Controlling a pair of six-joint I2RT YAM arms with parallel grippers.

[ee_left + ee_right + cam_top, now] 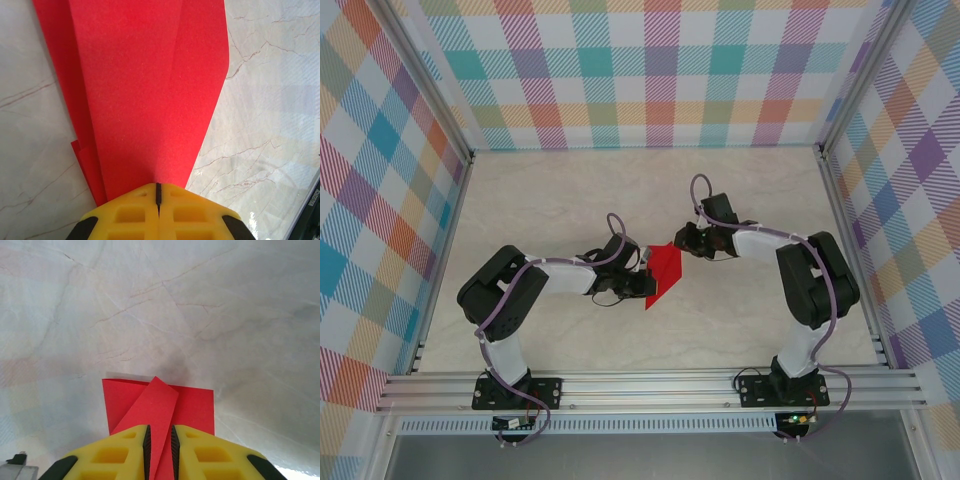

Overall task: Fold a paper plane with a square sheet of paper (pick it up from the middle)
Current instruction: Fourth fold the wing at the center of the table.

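Note:
The square sheet of paper is bright red and folded into layered flaps, and it lies on the table's middle between my two arms. My left gripper is shut on its near-left edge. In the left wrist view the yellow jaws meet on the narrow end of the red paper, which widens away from them. My right gripper is at the paper's far-right corner. In the right wrist view its jaws stand slightly apart, and a folded flap lies face-up in the gap over a flat red layer.
The marbled tabletop lies all around the paper. Checkered walls close the back and both sides. An aluminium rail runs along the near edge by the arm bases.

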